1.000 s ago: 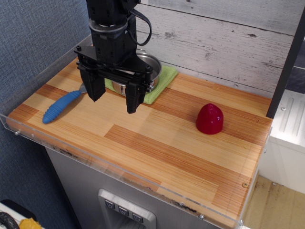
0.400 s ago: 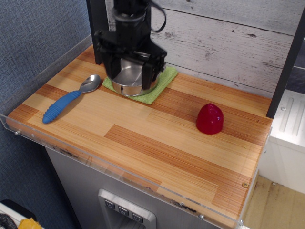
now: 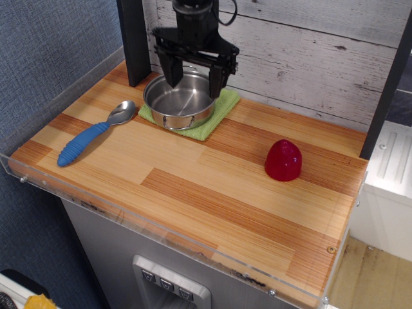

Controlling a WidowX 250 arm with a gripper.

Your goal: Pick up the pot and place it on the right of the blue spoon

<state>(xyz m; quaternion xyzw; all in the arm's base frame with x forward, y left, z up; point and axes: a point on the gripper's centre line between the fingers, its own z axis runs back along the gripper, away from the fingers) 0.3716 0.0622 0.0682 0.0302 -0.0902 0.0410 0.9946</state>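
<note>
Steel pot (image 3: 179, 102) is set on green cloth (image 3: 219, 111), spoon (image 3: 96, 133) at its 8 o'clock; gripper (image 3: 194, 81) fingers spread wide, empty, over the far rim.

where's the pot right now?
The pot sits on the green cloth at the back of the table, right of the blue spoon, under the open gripper.
</note>
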